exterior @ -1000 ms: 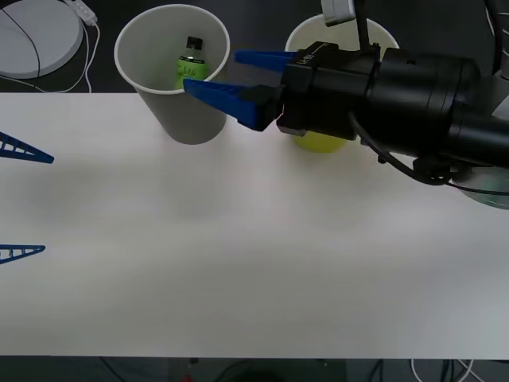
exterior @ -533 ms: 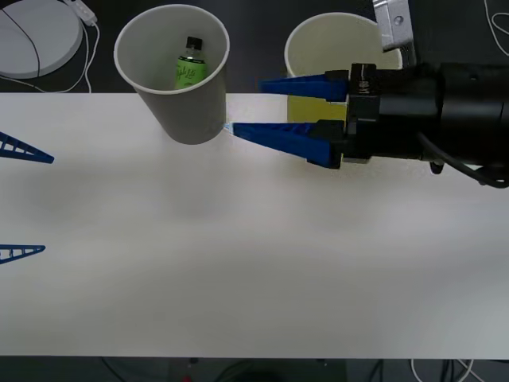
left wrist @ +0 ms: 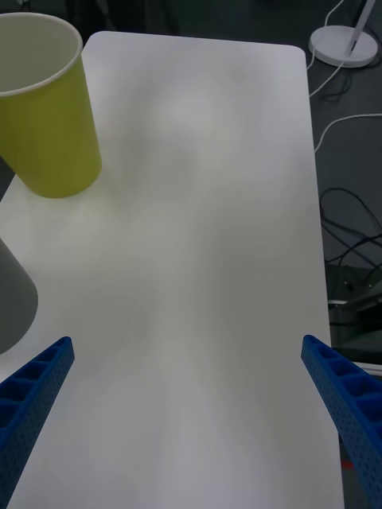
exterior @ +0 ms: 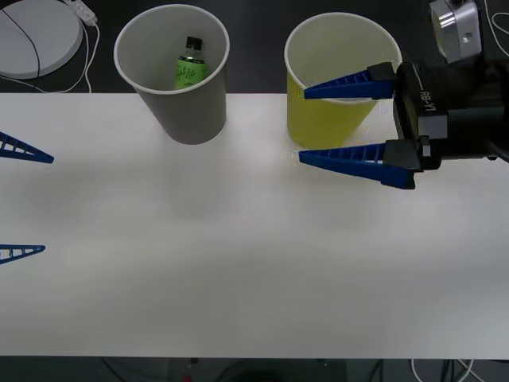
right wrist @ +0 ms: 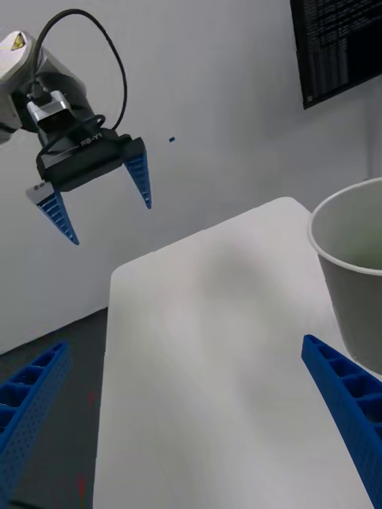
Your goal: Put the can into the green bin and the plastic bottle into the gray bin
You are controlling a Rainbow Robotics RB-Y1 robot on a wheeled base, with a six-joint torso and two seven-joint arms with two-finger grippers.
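The gray bin [exterior: 176, 95] stands at the table's far edge, left of centre, with the plastic bottle [exterior: 189, 65] upright inside it. To its right stands the green bin [exterior: 330, 119]. My right gripper [exterior: 303, 126] is open and empty, level above the table, with its fingertips on either side of the green bin's near wall. At the table's left edge my left gripper [exterior: 48, 204] is open and empty. The can is hidden. The right wrist view shows the gray bin [right wrist: 354, 262] and, farther off, the left gripper [right wrist: 111, 223]. The green bin [left wrist: 48, 119] also appears in the left wrist view.
A white round base [exterior: 36, 36] with a cable lies beyond the table's far left corner. The white table [exterior: 238, 255] stretches wide and bare toward the near edge. Cables [left wrist: 350, 207] lie on the floor past the table's side.
My right gripper has drawn back to the right, from the gray bin's rim to the green bin, staying open. The bottle stays in the gray bin. The left gripper has not moved.
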